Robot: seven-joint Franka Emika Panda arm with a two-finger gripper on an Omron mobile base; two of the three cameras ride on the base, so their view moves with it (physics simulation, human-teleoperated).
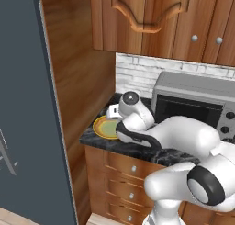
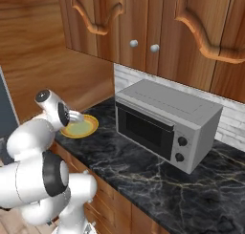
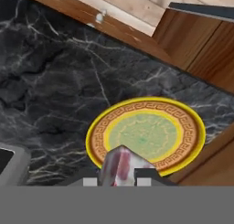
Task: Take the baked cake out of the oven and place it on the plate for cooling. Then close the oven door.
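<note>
Cake (image 3: 122, 166) — gripped above plate (image 3: 183, 131)

The plate (image 3: 145, 135) has a yellow rim, an orange-brown key-pattern band and a pale green centre. The cake (image 3: 122, 167) is white with dark red patches. The counter (image 3: 55, 81) is black marble, veined white.

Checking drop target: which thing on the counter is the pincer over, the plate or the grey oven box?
The plate, yellow-rimmed and round, by the wood wall. The pincer holds a piece of cake over its near rim. The grey oven box sits farther along the counter.
</note>
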